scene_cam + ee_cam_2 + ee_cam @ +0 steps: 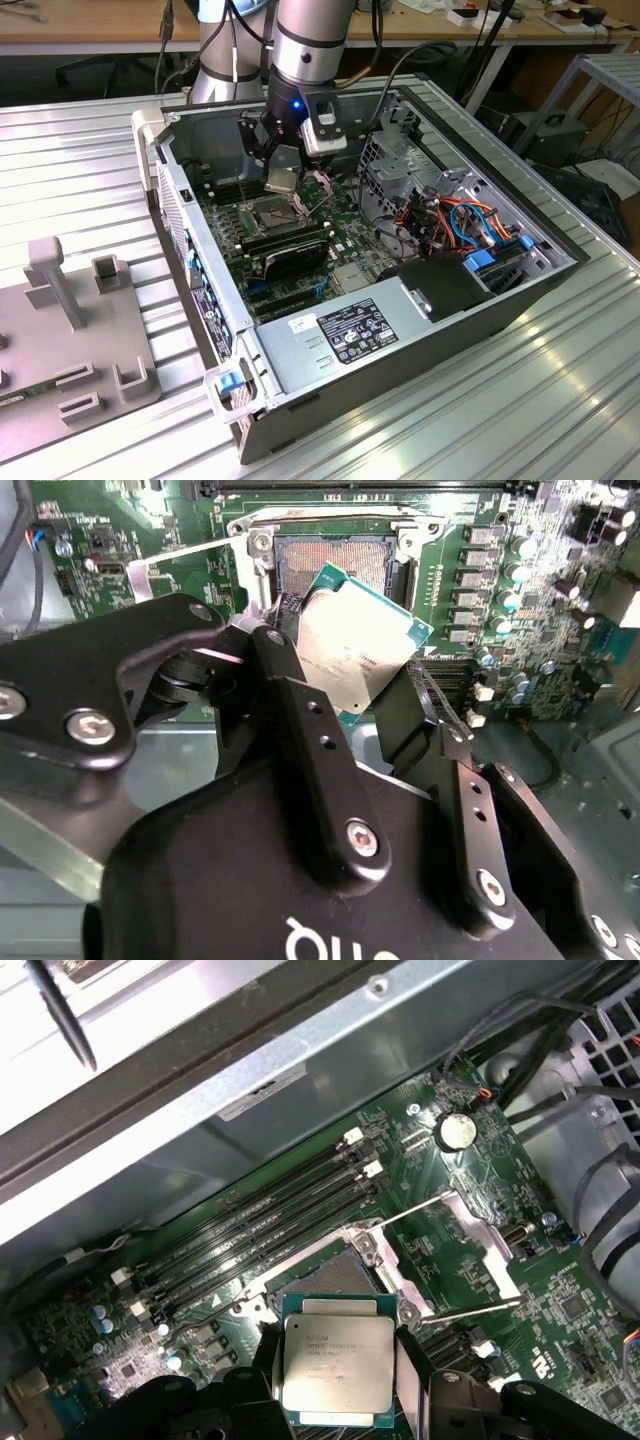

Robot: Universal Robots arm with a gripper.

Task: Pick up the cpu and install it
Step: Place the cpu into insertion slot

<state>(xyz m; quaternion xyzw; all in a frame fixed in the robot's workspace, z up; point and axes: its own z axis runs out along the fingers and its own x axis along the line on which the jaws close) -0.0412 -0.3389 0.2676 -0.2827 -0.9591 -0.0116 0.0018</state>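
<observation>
Tabletop (560, 400) of ribbed metal carries a grey fixture block (75, 335) at the exterior view's left. Beside it, toward the exterior view's right, an open computer case (480, 320) lies on its side with the motherboard (345, 235) facing up. The tool (281, 172) hangs inside the case, above the CPU socket (270, 212). Its fingers (300, 710) are clamped on opposite edges of the cpu (335, 1360), which is held just above the socket and is not seated. The socket's load plate (465, 1250) stands open. Memory slots (260, 1220) run beside the socket. Further toward the exterior view's right lie orange and blue cables (460, 225); the power supply (350, 335) occupies the near corner.
</observation>
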